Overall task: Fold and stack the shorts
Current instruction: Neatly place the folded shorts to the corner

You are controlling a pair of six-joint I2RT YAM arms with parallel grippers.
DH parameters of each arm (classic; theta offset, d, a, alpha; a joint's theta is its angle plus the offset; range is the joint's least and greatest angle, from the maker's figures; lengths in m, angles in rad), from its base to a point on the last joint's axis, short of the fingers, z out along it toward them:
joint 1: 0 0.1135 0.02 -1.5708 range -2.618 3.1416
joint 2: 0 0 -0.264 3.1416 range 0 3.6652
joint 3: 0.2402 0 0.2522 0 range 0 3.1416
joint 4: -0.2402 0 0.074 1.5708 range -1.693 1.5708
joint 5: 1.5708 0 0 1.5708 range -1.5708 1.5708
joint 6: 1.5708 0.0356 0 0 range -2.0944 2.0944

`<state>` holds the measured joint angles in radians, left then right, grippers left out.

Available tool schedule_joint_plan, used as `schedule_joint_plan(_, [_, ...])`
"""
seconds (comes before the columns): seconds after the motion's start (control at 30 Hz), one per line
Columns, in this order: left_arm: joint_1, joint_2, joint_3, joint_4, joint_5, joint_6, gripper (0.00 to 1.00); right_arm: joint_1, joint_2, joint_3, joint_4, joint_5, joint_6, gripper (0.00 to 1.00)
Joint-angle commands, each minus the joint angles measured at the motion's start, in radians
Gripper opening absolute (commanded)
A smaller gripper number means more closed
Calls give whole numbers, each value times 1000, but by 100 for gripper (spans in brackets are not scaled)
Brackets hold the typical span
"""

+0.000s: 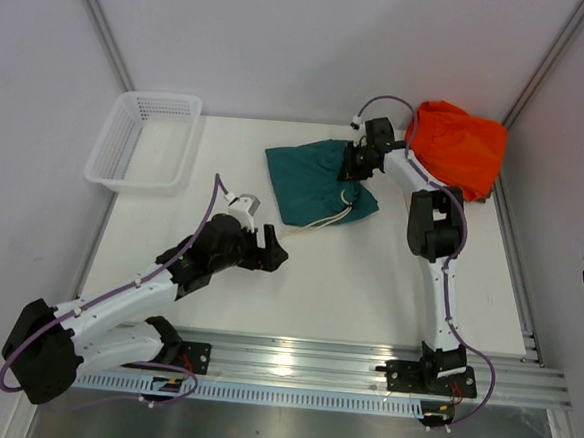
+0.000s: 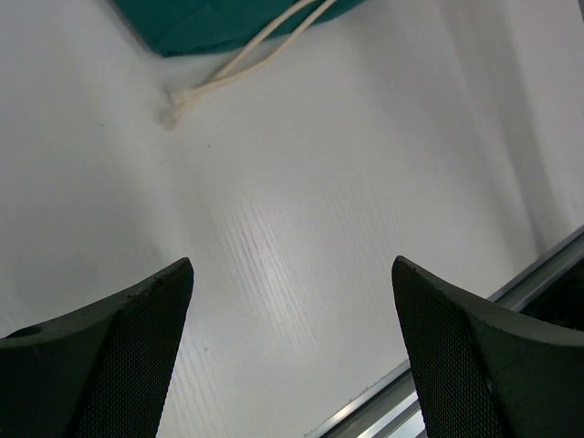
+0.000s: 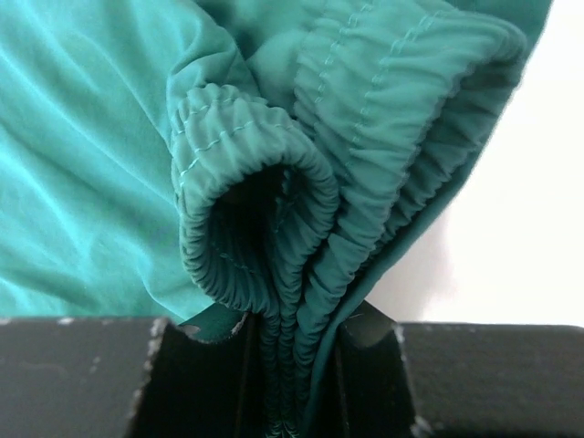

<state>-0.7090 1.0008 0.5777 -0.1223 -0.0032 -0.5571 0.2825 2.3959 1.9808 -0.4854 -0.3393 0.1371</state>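
white tabletop [image 1: 368,284] carries the teal-green soft fabric shorts [image 1: 310,180] at upper centre, bunched in a rough fold, not yet stacked. right gripper [image 1: 355,168] pinches their elastic waistband [image 3: 365,82]; left gripper [image 2: 290,274] hangs spread over the table. neatening and stacking seem left.

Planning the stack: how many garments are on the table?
2: teal shorts mid-table, in the right gripper; orange garment, far right corner. Others may hide beneath it.

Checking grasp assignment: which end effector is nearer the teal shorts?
Right. The right end effector is clamped on the waistband of the shorts; the left end effector hangs open over the table, short of the drawstring tips.
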Motion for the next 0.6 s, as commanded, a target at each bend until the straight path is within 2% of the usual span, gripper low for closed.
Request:
schedule_joint_plan(0.0, [-7, 2, 8, -7, 39, 13, 91, -34, 81, 188, -163, 42, -97, 0])
schedule_joint_plan(0.23, [-7, 82, 39, -27, 40, 39, 91, -109, 178, 470, -248, 14, -111, 0])
schedule_joint_plan(0.57, [-7, 217, 71, 24, 80, 46, 91, -200, 132, 584, -211, -46, -85, 0])
